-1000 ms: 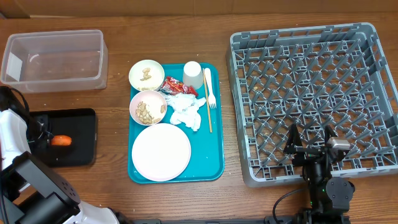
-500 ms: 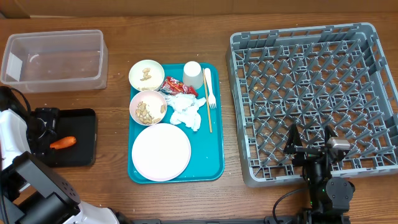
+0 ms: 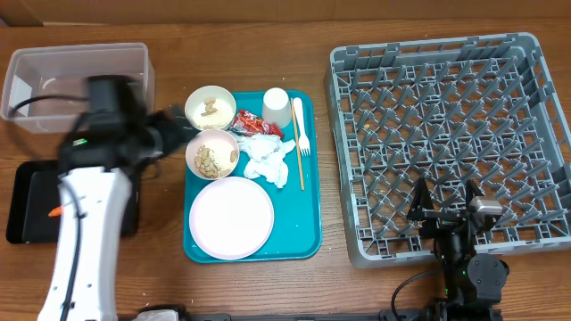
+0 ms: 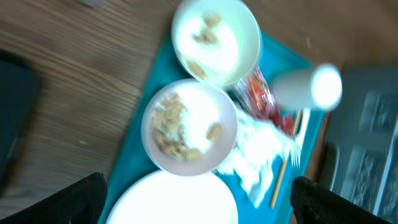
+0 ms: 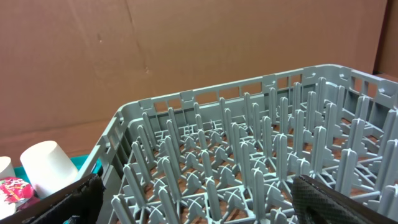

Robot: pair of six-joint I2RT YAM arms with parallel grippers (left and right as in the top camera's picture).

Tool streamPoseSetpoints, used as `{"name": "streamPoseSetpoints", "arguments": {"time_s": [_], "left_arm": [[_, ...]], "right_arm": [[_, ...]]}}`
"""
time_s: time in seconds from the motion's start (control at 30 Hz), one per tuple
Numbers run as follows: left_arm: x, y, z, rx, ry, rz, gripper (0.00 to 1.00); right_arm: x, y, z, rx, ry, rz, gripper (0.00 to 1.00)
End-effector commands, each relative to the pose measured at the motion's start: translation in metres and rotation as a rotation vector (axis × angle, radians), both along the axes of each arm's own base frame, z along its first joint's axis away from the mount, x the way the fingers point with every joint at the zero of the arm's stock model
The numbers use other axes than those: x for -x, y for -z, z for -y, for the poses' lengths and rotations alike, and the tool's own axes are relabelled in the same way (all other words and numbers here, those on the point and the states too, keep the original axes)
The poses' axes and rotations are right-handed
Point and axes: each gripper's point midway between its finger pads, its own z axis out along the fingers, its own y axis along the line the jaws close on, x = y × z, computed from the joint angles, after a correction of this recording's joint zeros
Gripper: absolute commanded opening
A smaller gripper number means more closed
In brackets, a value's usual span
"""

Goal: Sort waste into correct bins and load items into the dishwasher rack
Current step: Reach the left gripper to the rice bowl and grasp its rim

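the left fingers (image 4: 81, 199) were spread wide and empty, hovering above the bowl of nuts (image 4: 189, 127) at the left edge of the teal tray (image 3: 303, 234). the right fingers (image 5: 68, 202) were also spread, holding nothing, over the near rim of the grey rack (image 3: 446, 134) right of the teal tray. on the teal tray lay the plate (image 3: 231, 218), second bowl (image 3: 211, 107), cup (image 3: 277, 106), fork (image 3: 302, 134), red wrapper (image 3: 251, 122) and tissue (image 3: 270, 159). left of the teal tray, on the desk (image 3: 161, 267), sat the black tray (image 3: 22, 201) with a sliver of orange carrot (image 3: 55, 212) showing, and the clear tub (image 3: 76, 85).
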Motion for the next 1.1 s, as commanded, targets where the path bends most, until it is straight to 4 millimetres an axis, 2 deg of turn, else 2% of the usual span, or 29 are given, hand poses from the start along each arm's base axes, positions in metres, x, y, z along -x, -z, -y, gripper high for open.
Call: {"name": "streamPoseSetpoints", "arguments": {"time_s": [0.0, 0.13, 0.2, 0.3, 0.47, 0.6, 0.8, 1.07], "left_arm": [[-0.006, 0.033, 0.039, -0.163, 0.146, -0.068, 0.96], [-0.011, 0.069, 0.072, -0.224, 0.242, -0.132, 0.96], [-0.012, 0.083, 0.079, -0.244, 0.262, -0.160, 0.96], [-0.014, 0.104, 0.080, -0.264, 0.270, -0.207, 0.92], [-0.017, 0.124, 0.081, -0.285, 0.313, -0.241, 0.85], [-0.011, 0.148, 0.081, -0.290, 0.331, -0.312, 0.70], [-0.014, 0.151, 0.080, -0.302, 0.336, -0.310, 0.59], [-0.014, 0.151, 0.078, -0.329, 0.366, -0.309, 0.25]], "right_arm": [[0.000, 0.001, -0.001, 0.007, -0.002, 0.005, 1.00], [0.000, 0.001, -0.001, 0.007, -0.002, 0.005, 1.00], [0.000, 0.001, -0.001, 0.007, -0.002, 0.005, 1.00], [0.000, 0.001, -0.001, 0.007, -0.002, 0.006, 1.00], [0.000, 0.001, -0.001, 0.007, -0.002, 0.005, 1.00], [0.000, 0.001, -0.001, 0.007, -0.002, 0.005, 1.00], [0.000, 0.001, -0.001, 0.007, -0.002, 0.005, 1.00], [0.000, 0.001, -0.001, 0.007, -0.002, 0.005, 1.00]]}}
